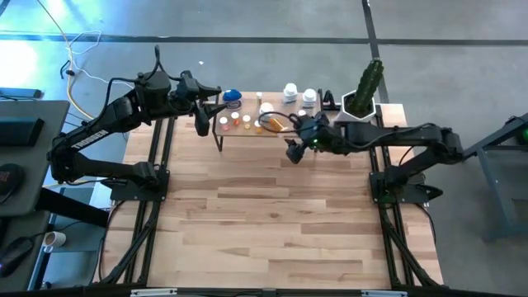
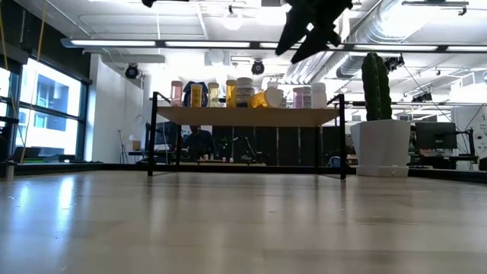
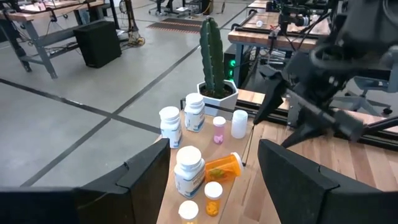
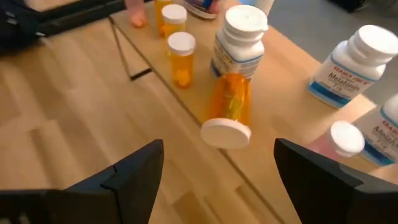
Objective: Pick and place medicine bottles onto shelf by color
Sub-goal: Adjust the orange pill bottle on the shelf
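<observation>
lying tipped — orange bottle (image 4: 229, 107) on shelf (image 4: 292, 118)

A: What lies between the right gripper (image 4: 217, 177)'s spread fingers?
B: 1 orange bottle (image 4: 230, 109) on its side, white cap toward the camera, on the shelf (image 4: 283, 115).
A: And beyond it?
B: 1 white bottle (image 4: 241, 40) touching it, 2 upright orange bottles (image 4: 180, 57) beside that, and a Melatonin bottle (image 4: 351, 65).
</observation>
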`<state>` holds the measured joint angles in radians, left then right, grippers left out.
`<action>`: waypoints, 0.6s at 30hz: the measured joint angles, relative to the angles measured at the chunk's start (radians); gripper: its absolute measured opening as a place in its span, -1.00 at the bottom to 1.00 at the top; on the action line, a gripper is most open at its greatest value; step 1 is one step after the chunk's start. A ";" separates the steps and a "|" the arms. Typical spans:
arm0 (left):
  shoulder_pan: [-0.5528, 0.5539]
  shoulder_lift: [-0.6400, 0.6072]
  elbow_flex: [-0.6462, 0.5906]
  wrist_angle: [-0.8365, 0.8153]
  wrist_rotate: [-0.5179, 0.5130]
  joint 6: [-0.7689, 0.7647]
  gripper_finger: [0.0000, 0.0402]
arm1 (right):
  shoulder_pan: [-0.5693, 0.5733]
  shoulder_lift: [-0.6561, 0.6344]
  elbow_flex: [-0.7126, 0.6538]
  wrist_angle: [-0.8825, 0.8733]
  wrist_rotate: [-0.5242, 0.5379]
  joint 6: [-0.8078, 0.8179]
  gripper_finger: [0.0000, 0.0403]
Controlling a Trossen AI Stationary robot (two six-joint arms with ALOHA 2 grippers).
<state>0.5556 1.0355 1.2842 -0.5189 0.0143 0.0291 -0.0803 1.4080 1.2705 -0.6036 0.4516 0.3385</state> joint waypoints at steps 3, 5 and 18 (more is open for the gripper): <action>0.000 0.000 0.000 0.000 0.000 0.000 0.17 | 0.013 0.038 0.000 0.030 0.063 -0.007 0.47; 0.000 0.000 0.000 0.000 0.000 0.000 0.17 | 0.016 0.059 0.000 0.052 0.072 -0.011 0.47; 0.000 0.000 0.000 0.000 0.000 0.017 0.17 | 0.015 0.173 0.000 0.116 0.144 -0.033 0.47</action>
<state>0.5557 1.0359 1.2842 -0.5194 0.0139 0.0462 -0.0651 1.5813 1.2705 -0.4880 0.5954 0.3057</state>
